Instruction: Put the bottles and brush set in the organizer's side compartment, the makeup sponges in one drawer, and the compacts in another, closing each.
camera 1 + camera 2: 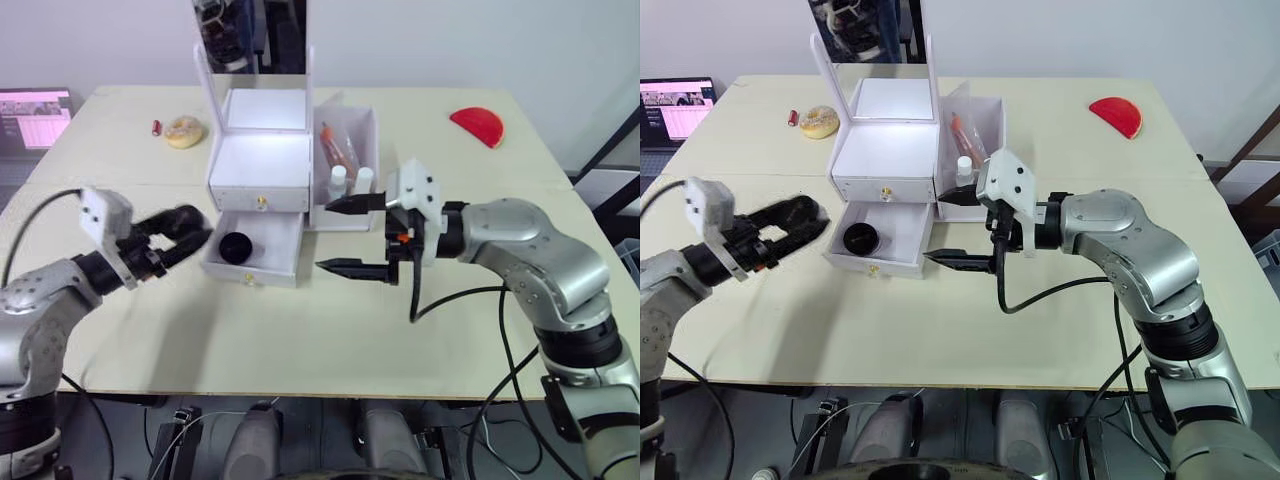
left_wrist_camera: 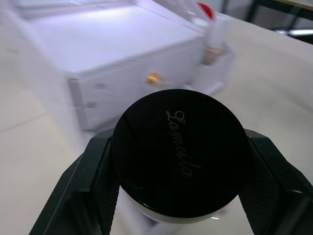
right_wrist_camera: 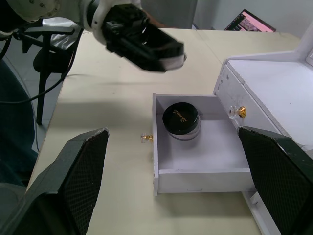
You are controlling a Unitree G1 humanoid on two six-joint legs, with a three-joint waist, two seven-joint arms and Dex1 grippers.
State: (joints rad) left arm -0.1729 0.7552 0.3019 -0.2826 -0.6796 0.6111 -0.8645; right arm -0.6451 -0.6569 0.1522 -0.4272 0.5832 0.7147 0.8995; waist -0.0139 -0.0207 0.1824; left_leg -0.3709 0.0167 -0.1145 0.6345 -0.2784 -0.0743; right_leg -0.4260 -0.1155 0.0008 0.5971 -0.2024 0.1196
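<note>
Two compacts: one (image 1: 236, 247) in drawer (image 1: 262, 262), one (image 2: 178, 154) in left end effector (image 1: 182, 232); seemingly two bottles (image 1: 351, 180).

Bright, even indoor light falls from above. The glossy white plastic organizer (image 1: 258, 160) glares almost to blank on its top, its edges washed out. Soft shadows lie under both arms on the pale cream table (image 1: 300, 330). In the left wrist view the round black compact lid (image 2: 178, 154) is sharp while everything behind it blurs. The right wrist view's own fingers are fairly sharp.
</note>
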